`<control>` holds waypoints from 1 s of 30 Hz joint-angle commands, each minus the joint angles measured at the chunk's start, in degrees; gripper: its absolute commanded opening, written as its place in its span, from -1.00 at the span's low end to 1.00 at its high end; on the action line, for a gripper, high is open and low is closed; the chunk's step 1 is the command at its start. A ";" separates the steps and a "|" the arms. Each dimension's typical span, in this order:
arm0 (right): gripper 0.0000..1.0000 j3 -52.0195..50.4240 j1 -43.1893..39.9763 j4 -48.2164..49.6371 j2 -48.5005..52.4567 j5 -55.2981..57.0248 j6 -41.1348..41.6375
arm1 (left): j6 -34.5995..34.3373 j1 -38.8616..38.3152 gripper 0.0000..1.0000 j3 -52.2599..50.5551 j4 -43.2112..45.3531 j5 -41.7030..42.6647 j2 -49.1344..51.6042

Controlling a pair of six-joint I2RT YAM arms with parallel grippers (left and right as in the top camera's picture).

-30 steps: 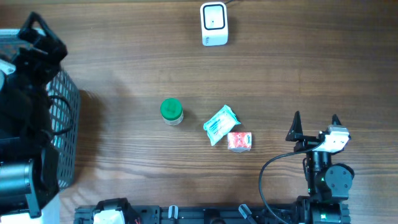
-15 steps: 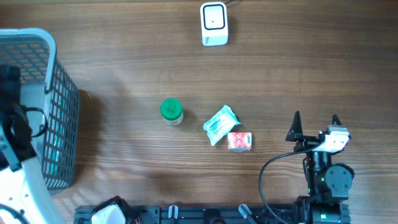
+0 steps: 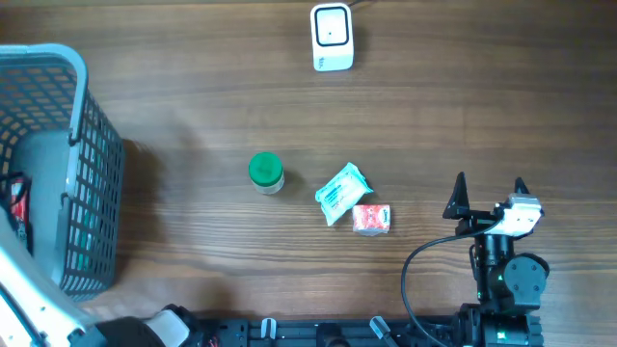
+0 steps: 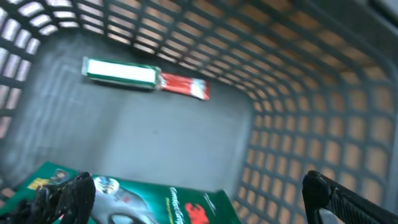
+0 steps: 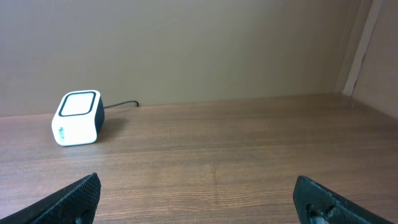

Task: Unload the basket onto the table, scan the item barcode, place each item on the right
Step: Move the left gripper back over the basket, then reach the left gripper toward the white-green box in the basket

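The white barcode scanner [image 3: 332,37] stands at the table's far edge, and it also shows in the right wrist view, scanner [image 5: 77,117], far left. Mid-table lie a green-lidded jar [image 3: 265,173], a blue-and-white packet [image 3: 342,192] and a red-and-white packet [image 3: 371,219]. My right gripper [image 3: 490,188] stands open to the right of them, and the right wrist view shows that gripper [image 5: 202,202] empty above bare wood. My left gripper [image 4: 199,205] hangs open above the grey basket [image 4: 311,124], over a green 3M package [image 4: 161,202].
The grey mesh basket [image 3: 96,164] fills the table's left edge. On its floor lie a green-and-white box [image 4: 121,73] and a red packet [image 4: 185,87]. A white link of the left arm [image 3: 29,299] crosses the bottom left corner. A wall rises behind the scanner.
The left arm has swung off the basket's top toward the bottom left corner, uncovering the basket's inside. The right arm and the items on the table have not moved.
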 commanded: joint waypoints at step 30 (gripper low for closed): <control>0.99 -0.04 -0.33 0.17 -0.20 -0.48 -0.57 | 8.96 10.08 1.00 -5.55 8.41 -7.91 27.28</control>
